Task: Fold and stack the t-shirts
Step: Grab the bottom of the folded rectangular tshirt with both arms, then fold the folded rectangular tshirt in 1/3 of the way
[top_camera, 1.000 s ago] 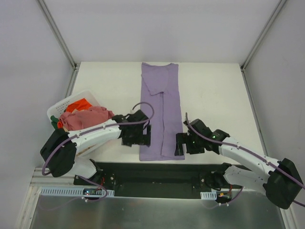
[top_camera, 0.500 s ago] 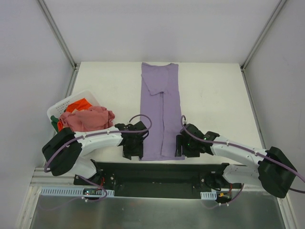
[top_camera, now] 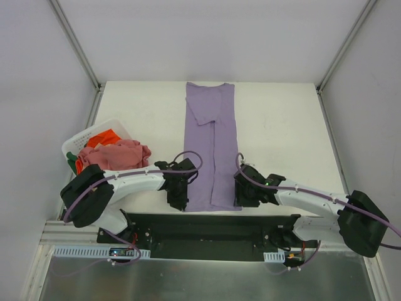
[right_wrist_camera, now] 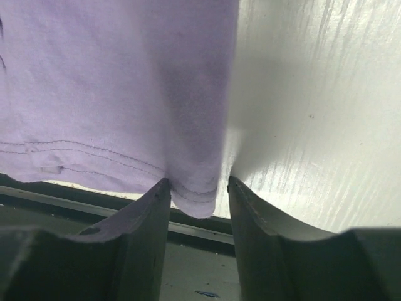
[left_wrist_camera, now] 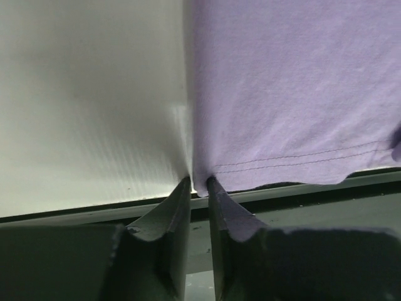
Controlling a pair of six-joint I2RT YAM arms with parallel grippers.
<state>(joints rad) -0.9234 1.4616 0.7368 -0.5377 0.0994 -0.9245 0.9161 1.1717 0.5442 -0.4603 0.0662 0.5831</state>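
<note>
A lavender t-shirt [top_camera: 212,138], folded lengthwise into a long strip, lies flat down the middle of the white table [top_camera: 282,125]. My left gripper [top_camera: 182,200] is at the strip's near left corner. In the left wrist view the jaws [left_wrist_camera: 199,183] are pinched on that hem corner of the shirt [left_wrist_camera: 288,94]. My right gripper [top_camera: 240,199] is at the near right corner. There the jaws [right_wrist_camera: 199,182] stand apart around the hem corner [right_wrist_camera: 194,200]: the left finger [right_wrist_camera: 150,213] touches the cloth, the right finger [right_wrist_camera: 250,213] is clear of it.
A white laundry basket [top_camera: 75,145] stands at the table's left edge, holding a salmon pink shirt [top_camera: 116,155] and an orange-red one [top_camera: 103,138]. The black mounting plate [top_camera: 207,226] runs along the near table edge just under both grippers. Grey walls enclose the table.
Both grippers have moved to the near hem corners of the lavender shirt and their jaws have narrowed. The left has closed on its corner; the right still shows a gap.
</note>
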